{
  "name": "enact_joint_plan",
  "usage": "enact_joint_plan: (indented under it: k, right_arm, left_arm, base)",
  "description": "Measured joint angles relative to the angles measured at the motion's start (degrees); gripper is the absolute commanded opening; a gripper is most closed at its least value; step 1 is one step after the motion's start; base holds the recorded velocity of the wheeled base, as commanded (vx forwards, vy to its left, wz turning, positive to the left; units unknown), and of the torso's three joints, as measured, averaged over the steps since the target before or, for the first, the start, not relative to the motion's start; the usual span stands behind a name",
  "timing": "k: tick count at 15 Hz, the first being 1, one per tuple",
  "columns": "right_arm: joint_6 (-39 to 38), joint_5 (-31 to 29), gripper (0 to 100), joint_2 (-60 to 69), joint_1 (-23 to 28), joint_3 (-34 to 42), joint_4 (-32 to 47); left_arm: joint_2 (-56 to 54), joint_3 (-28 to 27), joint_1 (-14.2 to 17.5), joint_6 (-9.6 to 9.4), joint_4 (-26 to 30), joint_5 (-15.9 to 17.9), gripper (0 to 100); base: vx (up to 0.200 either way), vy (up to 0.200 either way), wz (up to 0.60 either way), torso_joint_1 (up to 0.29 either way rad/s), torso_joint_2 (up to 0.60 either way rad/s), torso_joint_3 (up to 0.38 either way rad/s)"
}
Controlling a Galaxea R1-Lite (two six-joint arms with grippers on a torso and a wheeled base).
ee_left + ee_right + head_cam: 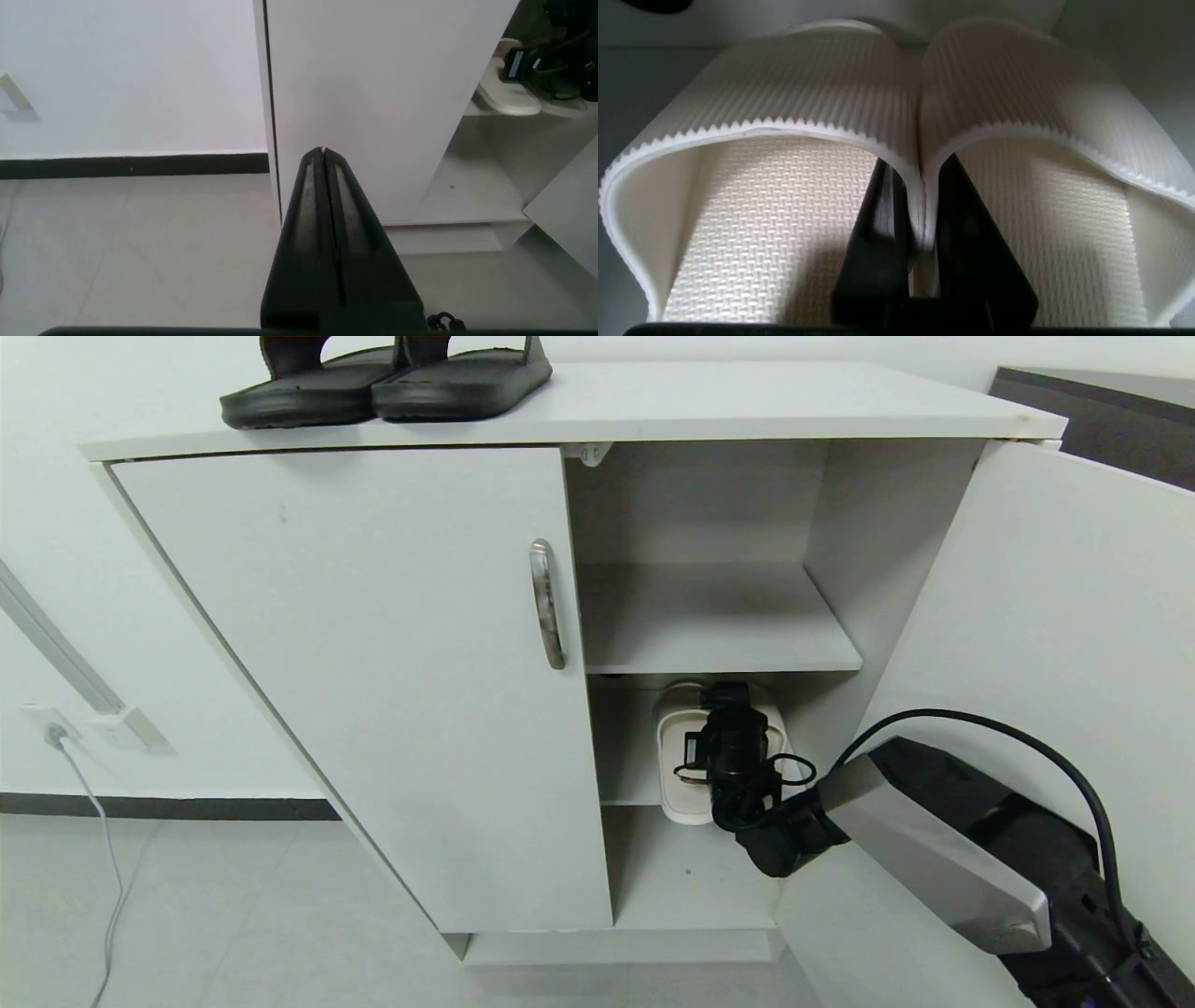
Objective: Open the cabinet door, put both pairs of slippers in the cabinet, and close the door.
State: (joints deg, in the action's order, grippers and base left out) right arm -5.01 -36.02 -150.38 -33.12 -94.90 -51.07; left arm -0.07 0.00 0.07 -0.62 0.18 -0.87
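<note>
A black pair of slippers [387,383] lies on top of the white cabinet [747,401], at its left end. The cabinet's right door [1055,616] stands wide open; the left door [373,663] with its metal handle [547,604] is closed. My right gripper [724,756] is inside the cabinet's middle compartment, shut on the white pair of slippers [674,775]. In the right wrist view its fingers [882,224] pinch the two inner strap edges of the white slippers [785,140] together. My left gripper [322,154] is shut on nothing, low beside the closed door.
The upper shelf [709,625] and the bottom compartment [681,877] hold nothing. A wall socket [51,728] with a hanging cable is to the left of the cabinet. Tiled floor [233,896] stretches in front and to the left.
</note>
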Motion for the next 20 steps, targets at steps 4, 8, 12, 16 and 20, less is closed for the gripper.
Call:
enact_joint_plan:
  k: [4, 8, 12, 16, 20]
  right_arm:
    - [0.0, 0.1, 0, -1.3, 0.4, -2.7, 2.1]
    - [0.1, 3.1, 0, -2.5, 0.7, -4.0, 2.7]
    - [0.1, 3.4, 0, -3.1, 0.8, -4.2, 2.9]
    - [0.3, 3.4, 100, -3.1, 0.7, -3.8, 2.6]
    - [0.3, 3.3, 100, -0.8, 0.1, 3.3, -0.3]
  left_arm:
    - [0.0, 0.0, 0.0, 0.0, 0.0, 0.0, 0]
    - [0.0, 0.0, 0.0, 0.0, 0.0, 0.0, 0]
    - [0.0, 0.0, 0.0, 0.05, 0.0, -0.1, 0]
    - [0.0, 0.0, 0.0, 0.02, 0.0, 0.0, 0]
    - [0.0, 0.0, 0.0, 0.02, 0.0, 0.0, 0]
  base:
    - [0.0, 0.0, 0.0, 0.0, 0.0, 0.0]
    - [0.0, 0.0, 0.0, 0.0, 0.0, 0.0]
    - [0.0, 0.0, 0.0, 0.0, 0.0, 0.0]
    - [0.0, 0.0, 0.0, 0.0, 0.0, 0.0]
    - [0.0, 0.0, 0.0, 0.0, 0.0, 0.0]
